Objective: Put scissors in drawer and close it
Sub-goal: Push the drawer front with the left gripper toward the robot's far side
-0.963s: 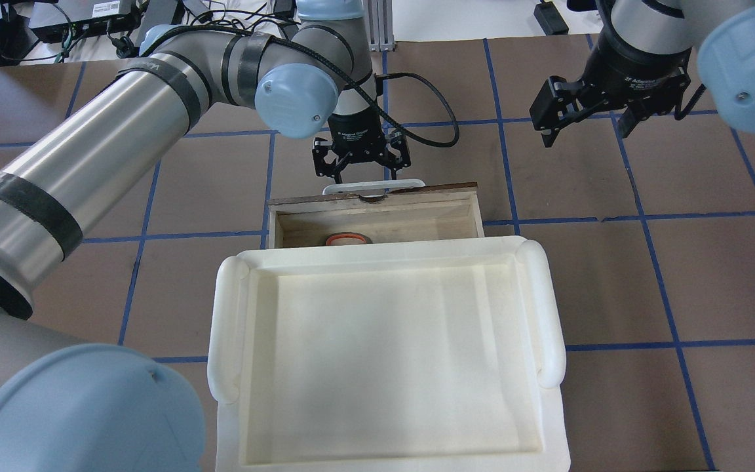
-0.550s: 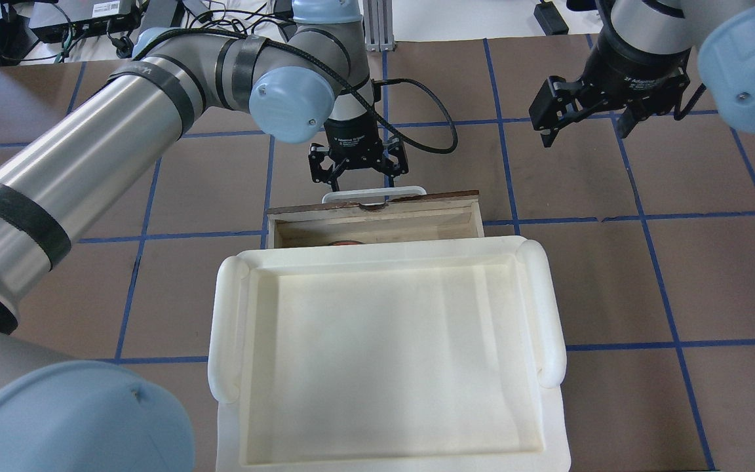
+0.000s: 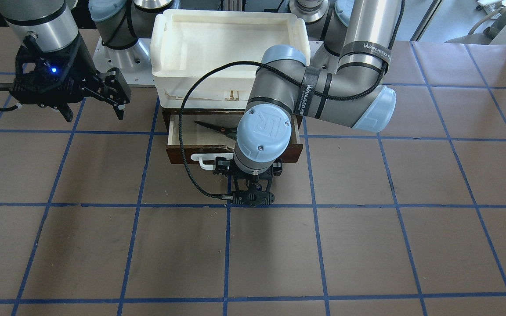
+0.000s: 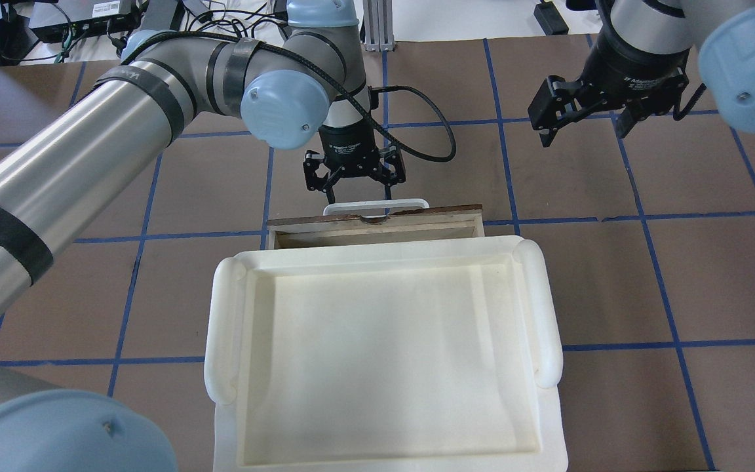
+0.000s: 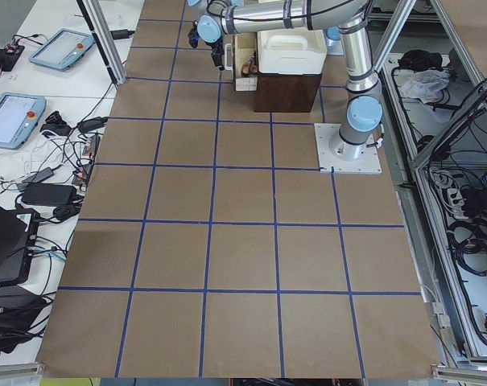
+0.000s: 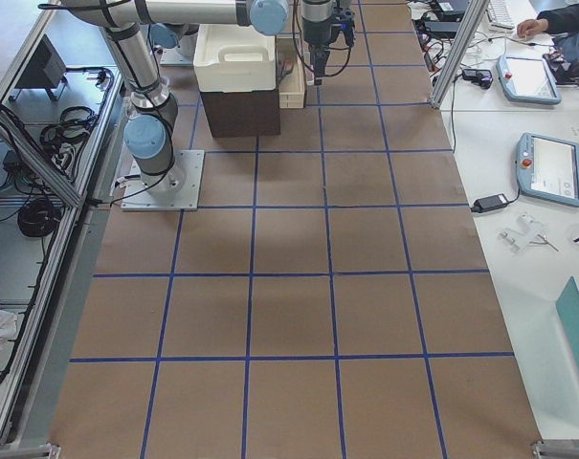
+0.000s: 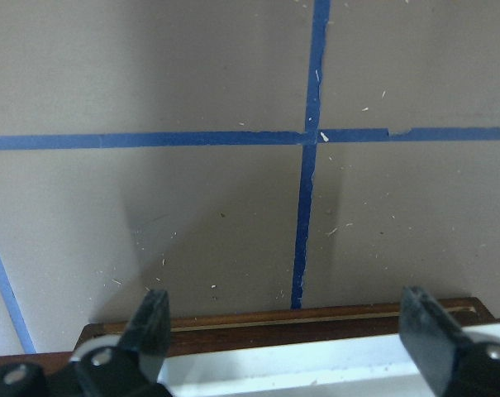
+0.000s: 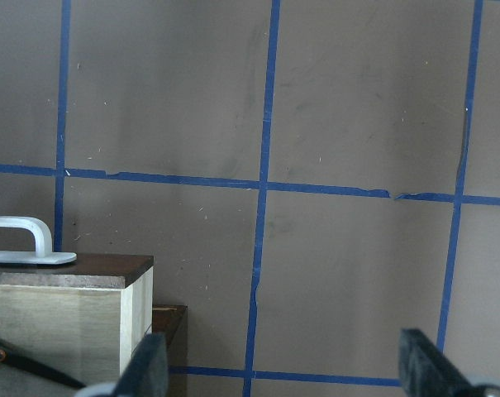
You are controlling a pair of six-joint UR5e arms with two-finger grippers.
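Observation:
The drawer [image 4: 377,223] stands a narrow gap open out of its dark brown case, under a white tray. Its pale inside [image 3: 191,136] holds the scissors [image 3: 211,126]; the dark blades and orange-red handle loops show there, and the overhead view hides them. My left gripper [image 4: 360,195] is open and points down at the drawer's white bar handle [image 4: 375,206]. In the left wrist view its fingers [image 7: 154,318] straddle the handle [image 7: 316,364] and the brown front [image 7: 291,321]. My right gripper [image 4: 584,128] is open and empty, hanging above the table to the right; it also shows in the front view [image 3: 92,109].
The white plastic tray [image 4: 220,328] sits on top of the case and covers most of the drawer; it also shows in the front view [image 3: 160,44]. The brown table has blue tape lines. A black cable [image 3: 185,145] loops off my left wrist beside the drawer.
The drawer has slid further into the case with my left gripper following against its front. The orange-red handle loops, seen earlier, are now hidden from the overhead view. The right arm has not moved.

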